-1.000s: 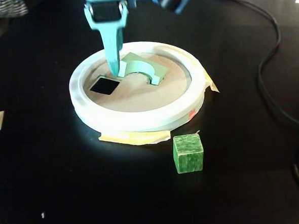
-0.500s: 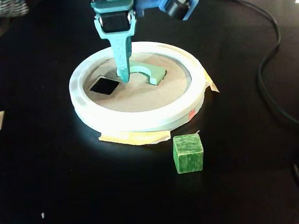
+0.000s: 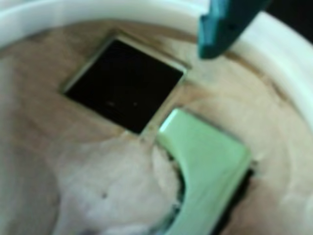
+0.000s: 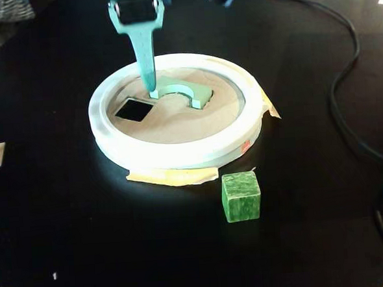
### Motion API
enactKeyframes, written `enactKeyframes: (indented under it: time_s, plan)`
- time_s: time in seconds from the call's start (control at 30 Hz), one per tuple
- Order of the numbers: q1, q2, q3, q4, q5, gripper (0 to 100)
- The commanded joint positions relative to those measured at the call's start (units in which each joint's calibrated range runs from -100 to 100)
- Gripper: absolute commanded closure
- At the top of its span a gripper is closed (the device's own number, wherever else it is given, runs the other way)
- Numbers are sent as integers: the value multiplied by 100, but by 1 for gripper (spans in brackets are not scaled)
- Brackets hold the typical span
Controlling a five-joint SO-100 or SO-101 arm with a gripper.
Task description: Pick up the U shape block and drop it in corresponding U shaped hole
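The U shape block (image 4: 181,89) sits in the U shaped hole (image 3: 239,196), maybe not fully down. The fingers (image 4: 151,87) touch its left end; spread or pressed together, I cannot tell. Next: a gentle push, then lift away.

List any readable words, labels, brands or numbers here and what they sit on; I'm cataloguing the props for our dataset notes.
None. No legible text appears on the U shape block, the white ring, the green cube, the teal fingers or the tape scraps in either view.
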Motion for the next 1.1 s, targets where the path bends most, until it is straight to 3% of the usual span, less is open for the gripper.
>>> enactKeyframes:
  time_s: [0.0, 0.27, 0.53, 0.7, 0.83, 1.07]
  plan:
    - [-39, -988, -322, 68, 791, 28]
    - [635, -1570, -313, 68, 2027, 28]
    - [3270, -2779, -304, 68, 3326, 28]
    - [4293, -3128, -295, 68, 3897, 28]
    - [4793, -3693, -4, 68, 4005, 28]
    - [5779, -6075, 2701, 68, 4010, 28]
